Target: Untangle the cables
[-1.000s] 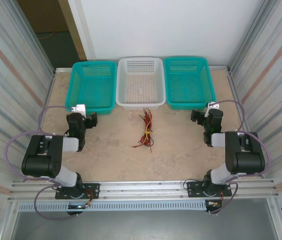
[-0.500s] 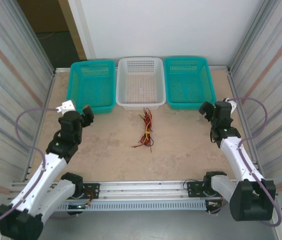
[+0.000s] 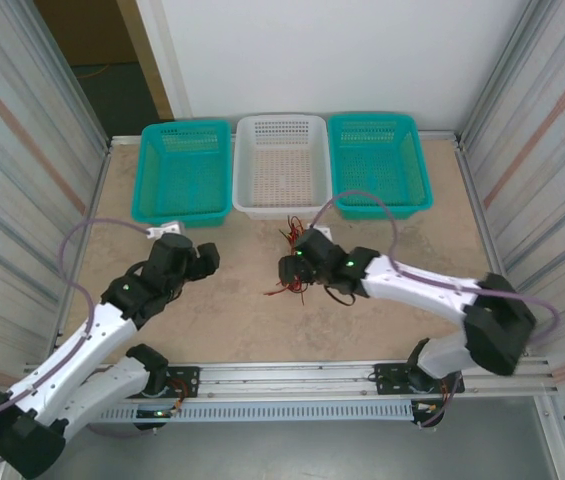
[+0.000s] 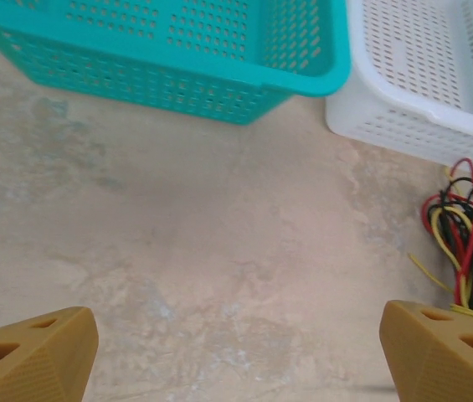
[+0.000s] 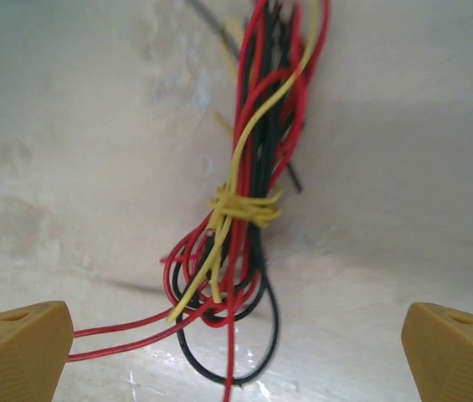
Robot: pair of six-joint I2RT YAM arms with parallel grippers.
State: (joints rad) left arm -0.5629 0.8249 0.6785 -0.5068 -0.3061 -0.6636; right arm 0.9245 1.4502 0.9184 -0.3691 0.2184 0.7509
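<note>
The cables (image 3: 293, 236) lie as one bundle of thin red, black and yellow wires on the table in front of the white basket. In the right wrist view the cables (image 5: 243, 167) are bound by a yellow wrap (image 5: 246, 208), with red and black loops below it. My right gripper (image 3: 295, 270) hangs over the bundle's near end, open, its fingers (image 5: 18, 347) wide on either side and touching nothing. My left gripper (image 3: 203, 260) is open above bare table to the left; the cables (image 4: 462, 243) show at the right edge of its view.
Three baskets stand along the back: a teal basket (image 3: 184, 170), a white basket (image 3: 280, 165) and a second teal basket (image 3: 377, 162). The left wrist view has the teal basket (image 4: 219, 59) and the white basket (image 4: 412, 92) close ahead. Metal walls close both sides.
Both arms have unfolded from rest. The right gripper swung left across the table to the cable bundle. The left gripper moved right, toward the middle.
</note>
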